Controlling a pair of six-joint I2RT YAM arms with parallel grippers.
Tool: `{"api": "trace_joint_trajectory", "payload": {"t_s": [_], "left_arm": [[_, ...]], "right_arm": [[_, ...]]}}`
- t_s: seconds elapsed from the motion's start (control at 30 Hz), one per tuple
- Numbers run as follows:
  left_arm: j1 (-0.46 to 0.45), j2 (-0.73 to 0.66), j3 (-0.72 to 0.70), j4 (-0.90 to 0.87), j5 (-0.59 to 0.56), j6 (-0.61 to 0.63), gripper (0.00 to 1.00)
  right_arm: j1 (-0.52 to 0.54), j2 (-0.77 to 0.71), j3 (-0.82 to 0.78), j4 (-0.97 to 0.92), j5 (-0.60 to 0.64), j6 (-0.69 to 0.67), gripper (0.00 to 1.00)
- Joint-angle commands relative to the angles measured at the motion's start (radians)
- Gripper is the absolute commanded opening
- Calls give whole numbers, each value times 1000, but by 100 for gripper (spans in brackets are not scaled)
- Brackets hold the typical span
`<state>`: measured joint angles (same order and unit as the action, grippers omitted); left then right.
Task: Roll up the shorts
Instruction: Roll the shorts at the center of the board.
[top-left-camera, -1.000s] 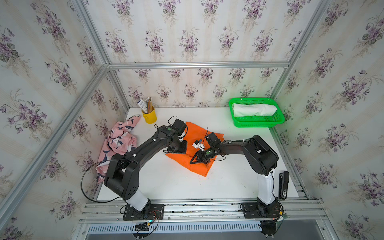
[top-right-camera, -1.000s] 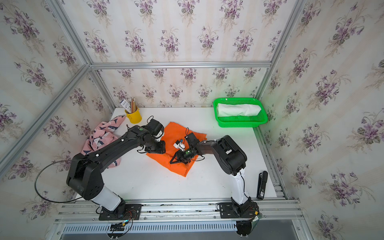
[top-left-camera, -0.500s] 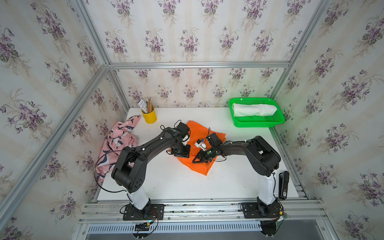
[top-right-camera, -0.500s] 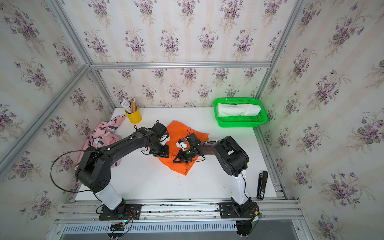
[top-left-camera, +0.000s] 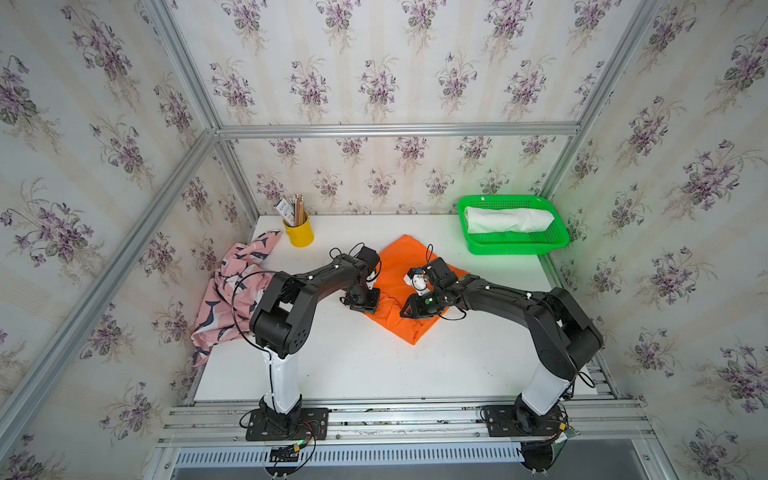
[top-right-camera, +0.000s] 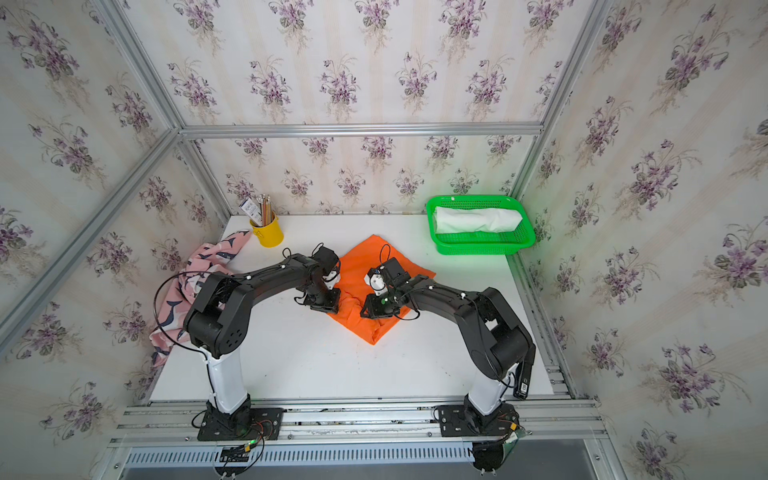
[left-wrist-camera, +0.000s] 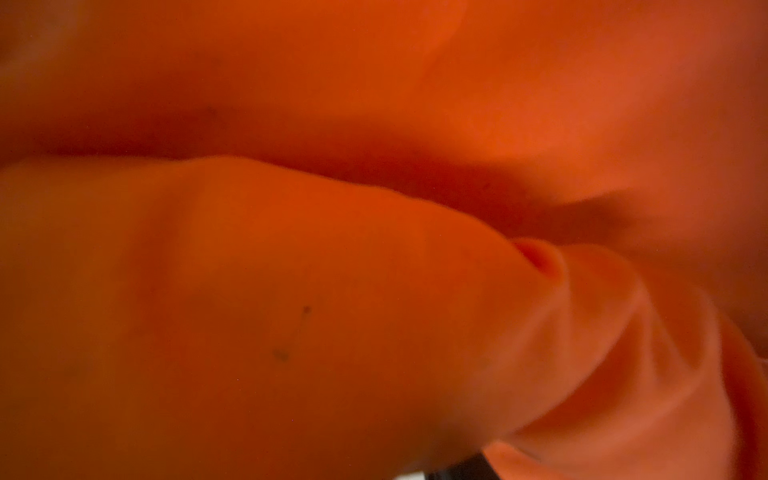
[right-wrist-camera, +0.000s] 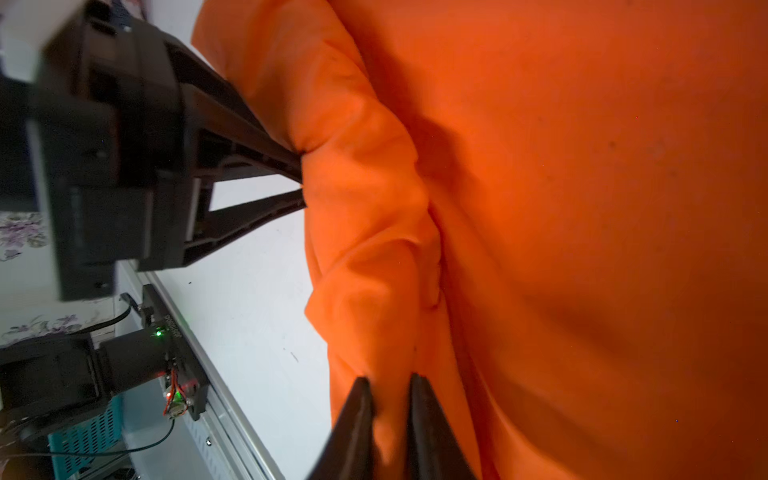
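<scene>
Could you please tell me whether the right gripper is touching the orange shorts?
Touching. In the right wrist view, the right gripper has its fingers closed on a fold at the edge of the orange shorts.

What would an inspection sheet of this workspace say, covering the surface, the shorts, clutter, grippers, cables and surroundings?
Surface: white table, a few small dark specks.
Job's things: orange shorts spread mid-table, one edge bunched into a fold; white shorts rolled, lying in the green basket; pink whale-print shorts crumpled, hanging over the table's left edge.
Clutter: yellow cup of pencils at the back.
Grippers: left gripper pinching the orange fold; right gripper shut on the same fold.
Cables: black cable loops from the left arm over the pink shorts.
Surroundings: aluminium frame, floral wallpaper; black stapler at the table's right edge, teal basket beyond the front edge.
</scene>
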<state>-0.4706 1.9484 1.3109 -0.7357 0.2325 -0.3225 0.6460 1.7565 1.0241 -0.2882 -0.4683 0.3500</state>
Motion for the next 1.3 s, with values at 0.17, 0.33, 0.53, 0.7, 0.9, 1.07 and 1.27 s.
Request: {"api": "trace_joint_trajectory", "payload": {"t_s": [0.17, 0.33, 0.53, 0.7, 0.9, 1.07, 1.27], "left_arm": [[4, -131, 13, -31, -81, -3, 47], [23, -84, 82, -52, -97, 5, 46], [30, 33, 165, -54, -72, 12, 45], [34, 50, 177, -52, -55, 11, 45], [44, 37, 151, -38, -37, 5, 45], [52, 40, 146, -34, -22, 5, 45], [62, 35, 142, -32, -10, 6, 45]], "right_arm": [[1, 69, -46, -5, 186, -34, 0], [23, -5, -29, -34, 244, -63, 15], [153, -99, 30, -120, 489, -142, 42], [339, -117, 80, -91, 708, -271, 62], [418, 10, 121, -29, 860, -388, 75], [417, 128, 120, 40, 947, -447, 81], [379, 222, 87, 85, 947, -420, 72]]}}
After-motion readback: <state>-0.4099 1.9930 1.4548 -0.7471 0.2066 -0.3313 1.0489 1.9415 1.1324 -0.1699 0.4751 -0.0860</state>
